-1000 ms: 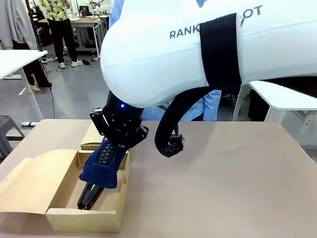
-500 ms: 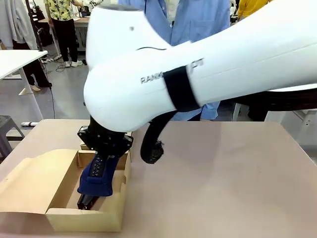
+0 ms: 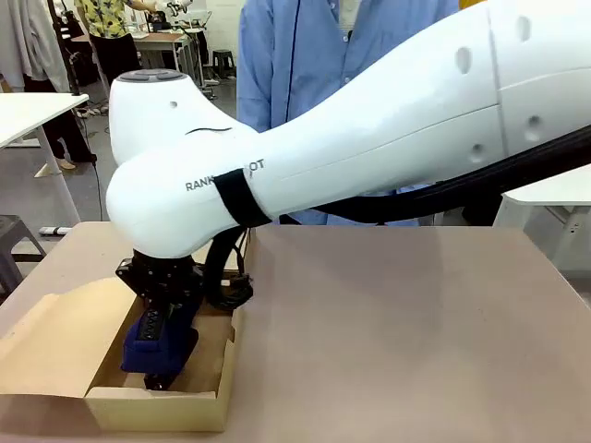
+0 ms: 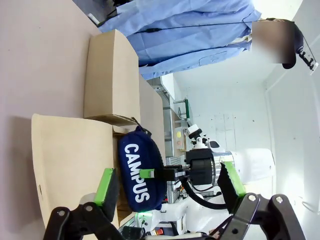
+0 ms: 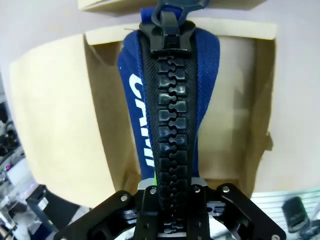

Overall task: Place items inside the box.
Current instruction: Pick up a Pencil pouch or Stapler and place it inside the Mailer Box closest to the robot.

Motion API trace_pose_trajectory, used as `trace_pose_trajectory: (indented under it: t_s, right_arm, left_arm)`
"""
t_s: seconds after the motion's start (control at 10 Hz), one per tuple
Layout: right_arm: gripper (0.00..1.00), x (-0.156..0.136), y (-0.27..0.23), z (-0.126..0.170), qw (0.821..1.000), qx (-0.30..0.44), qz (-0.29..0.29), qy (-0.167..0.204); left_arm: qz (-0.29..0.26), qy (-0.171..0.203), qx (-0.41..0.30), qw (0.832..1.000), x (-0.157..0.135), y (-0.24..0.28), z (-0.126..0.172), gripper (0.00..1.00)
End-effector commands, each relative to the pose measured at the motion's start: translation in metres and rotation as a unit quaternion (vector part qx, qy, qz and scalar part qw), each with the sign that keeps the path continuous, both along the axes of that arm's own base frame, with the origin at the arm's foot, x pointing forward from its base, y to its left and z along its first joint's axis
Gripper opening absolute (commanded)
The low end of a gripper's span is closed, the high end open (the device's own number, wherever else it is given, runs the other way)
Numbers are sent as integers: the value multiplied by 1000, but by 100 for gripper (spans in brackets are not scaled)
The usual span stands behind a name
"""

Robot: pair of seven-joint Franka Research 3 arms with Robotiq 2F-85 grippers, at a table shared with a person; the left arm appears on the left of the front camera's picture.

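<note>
My right gripper reaches across to the table's left front and is shut on a navy zip pencil case with white "CAMPUS" lettering. The case hangs end-down inside the open cardboard box, its lower end near the floor. In the right wrist view the gripper pinches the case along its black zipper, with the box around it. In the left wrist view the case shows beside the box flap, and my left gripper stands open and apart from it, nothing between its green pads.
The box lid lies folded open to the left. A person in a blue shirt stands at the far side. The right arm's white body spans the table's middle. Bare tabletop stretches right of the box.
The right arm has swung left and down, carrying the navy case from above the box rim deeper into the box. The grip has stayed shut.
</note>
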State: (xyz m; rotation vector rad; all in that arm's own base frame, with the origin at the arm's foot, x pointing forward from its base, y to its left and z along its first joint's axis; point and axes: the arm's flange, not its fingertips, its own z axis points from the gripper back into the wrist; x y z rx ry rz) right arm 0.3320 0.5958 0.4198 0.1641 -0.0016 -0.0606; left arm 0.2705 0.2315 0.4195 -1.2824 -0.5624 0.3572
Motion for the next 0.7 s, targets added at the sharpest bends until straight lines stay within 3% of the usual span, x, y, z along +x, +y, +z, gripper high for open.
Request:
trace_pose_trajectory:
  t_s: [0.0,0.6]
  right_arm:
    - [7,3,2,5,1000,6,20,23]
    - [7,7,0,-70,998,-17,32,47]
  left_arm:
    - [-1,-12,0,1000,-2,-1,0,100]
    - [-1,-12,0,1000,-2,-1,0,100]
